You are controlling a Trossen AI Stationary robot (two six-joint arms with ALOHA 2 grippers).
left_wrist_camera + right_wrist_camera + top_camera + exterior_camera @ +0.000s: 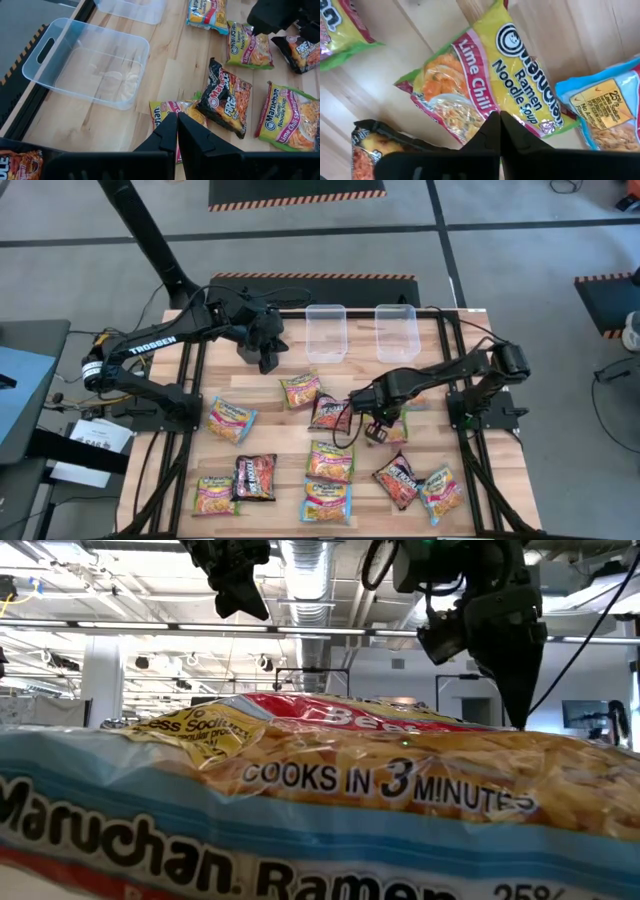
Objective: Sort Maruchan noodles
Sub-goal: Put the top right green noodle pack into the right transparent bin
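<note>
Several Maruchan noodles packets lie flat on the wooden table (280,430), among them a dark one (328,412), a green-edged one (330,462) and a blue-edged one (231,420). My right gripper (495,117) points down at the table's middle right (374,432), nearly shut above a yellow, green-edged lime chili packet (485,85). My left gripper (268,358) hangs shut and empty high over the far left of the table, its fingers together in its wrist view (177,120). In the low view a near packet (300,800) hides the table. My right gripper comes from above, pointing down, and its fingertips hover above one long edge (487,107) of the lime chili packet, about midway along it. The packet's printed face is turned up toward the wrist. It lies on the table.
Two clear plastic tubs (326,332) (397,332) stand side by side at the table's far edge. A dark packet (375,145) and a blue-edged one (605,110) lie close beside the lime chili packet. Black rails (470,460) frame the table.
</note>
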